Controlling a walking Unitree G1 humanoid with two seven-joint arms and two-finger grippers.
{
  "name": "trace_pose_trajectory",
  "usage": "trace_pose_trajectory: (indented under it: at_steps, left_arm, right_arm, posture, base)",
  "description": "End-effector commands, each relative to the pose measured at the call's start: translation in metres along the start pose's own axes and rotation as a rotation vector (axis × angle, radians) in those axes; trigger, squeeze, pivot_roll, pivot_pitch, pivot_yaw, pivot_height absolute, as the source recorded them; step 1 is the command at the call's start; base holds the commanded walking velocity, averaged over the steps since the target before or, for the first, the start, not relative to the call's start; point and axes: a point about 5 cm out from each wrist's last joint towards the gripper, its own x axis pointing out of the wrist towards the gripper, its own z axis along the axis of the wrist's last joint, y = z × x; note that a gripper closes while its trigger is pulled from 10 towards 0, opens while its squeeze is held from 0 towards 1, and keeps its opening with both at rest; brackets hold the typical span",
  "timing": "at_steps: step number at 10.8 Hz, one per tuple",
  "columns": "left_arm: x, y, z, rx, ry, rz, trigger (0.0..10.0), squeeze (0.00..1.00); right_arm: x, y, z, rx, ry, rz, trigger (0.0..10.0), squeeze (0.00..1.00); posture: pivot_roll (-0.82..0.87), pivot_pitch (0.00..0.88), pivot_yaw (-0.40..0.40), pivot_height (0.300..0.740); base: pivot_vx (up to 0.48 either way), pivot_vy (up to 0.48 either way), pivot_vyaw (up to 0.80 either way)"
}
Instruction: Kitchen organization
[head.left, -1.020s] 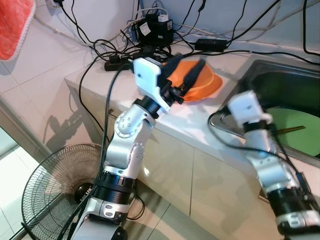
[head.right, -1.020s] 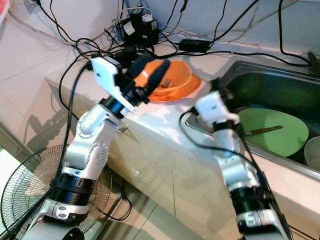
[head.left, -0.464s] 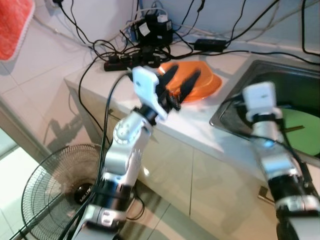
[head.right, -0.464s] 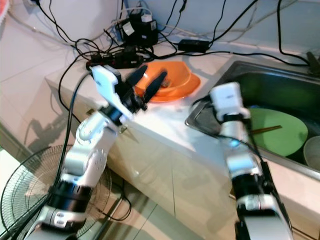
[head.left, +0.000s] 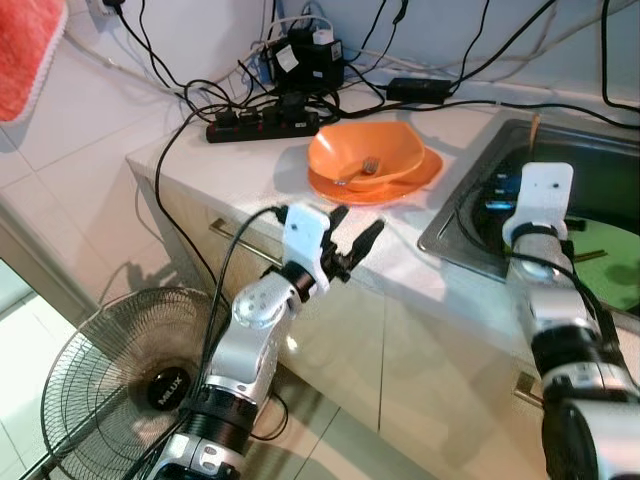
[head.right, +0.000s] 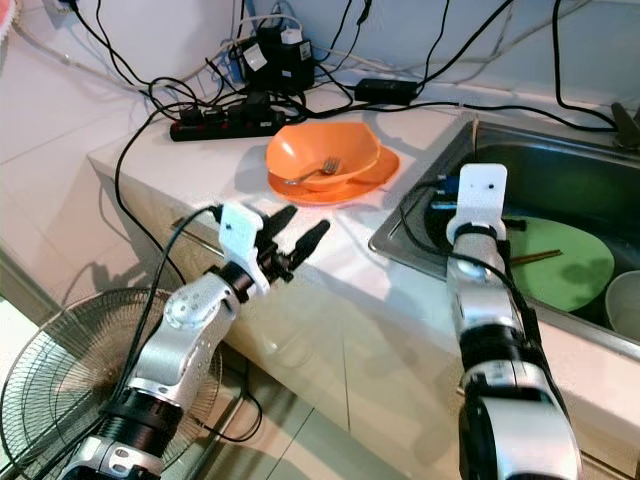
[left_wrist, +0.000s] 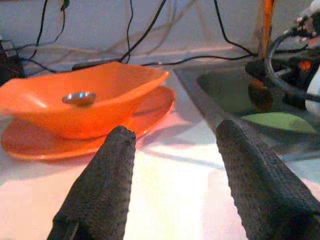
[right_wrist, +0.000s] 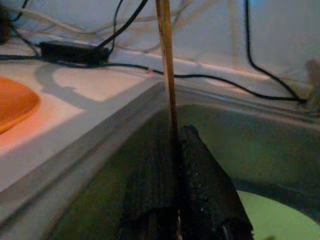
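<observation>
Bowl (head.left: 364, 153) on plate (head.left: 420, 170), beyond left gripper (head.left: 350, 240); sink (head.left: 600, 160) around right gripper (right_wrist: 175, 165), wooden spoon clamped.

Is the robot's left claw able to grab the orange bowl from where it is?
Probably yes. The left gripper is open and aimed at the orange bowl, with only bare counter between them. It would need to move forward first.

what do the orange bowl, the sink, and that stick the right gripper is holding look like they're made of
The orange bowl looks like plastic: even bright colour, thin wavy rim, soft sheen. The sink looks like stainless steel: grey brushed metal with dull reflections along the rim. The stick pinched in the right gripper looks like wood or bamboo, probably a wooden spoon's handle: thin, straight, matte brown.
</observation>
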Motion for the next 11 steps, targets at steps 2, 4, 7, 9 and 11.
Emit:
trace_pose_trajectory:
  at_steps: [2,4,7,9,11]
  left_arm:
    - [-0.002,0.003,-0.003,0.015,0.009,0.007,10.0,0.00]
    - [-0.002,0.003,-0.004,0.016,0.006,0.010,10.0,0.00]
    - [-0.002,0.005,-0.003,0.031,-0.010,0.030,10.0,0.00]
    - [-0.002,0.008,-0.003,0.055,-0.024,0.064,10.0,0.00]
    - [-0.004,0.013,0.000,0.055,-0.064,0.119,10.0,0.00]
  right_arm:
    - [0.002,0.008,-0.001,0.019,0.037,0.033,10.0,0.36]
    - [0.002,0.009,-0.003,0.033,0.047,0.039,10.0,1.00]
    - [0.001,0.009,0.003,0.033,-0.012,0.031,10.0,0.00]
    - [-0.006,0.011,0.015,0.051,-0.144,0.029,10.0,0.00]
    - [-0.024,0.012,0.036,0.072,-0.333,0.037,10.0,0.00]
  posture:
    - [0.06,0.018,0.123,0.740]
    - [0.05,0.010,0.124,0.740]
    - [0.05,0.004,0.125,0.740]
    - [0.04,0.008,0.127,0.740]
    - [0.04,0.018,0.129,0.740]
  base:
    - [0.000,0.000,0.00]
    - [0.000,0.000,0.00]
    - [0.000,0.000,0.00]
    - [0.000,0.000,0.00]
    - [0.000,0.000,0.00]
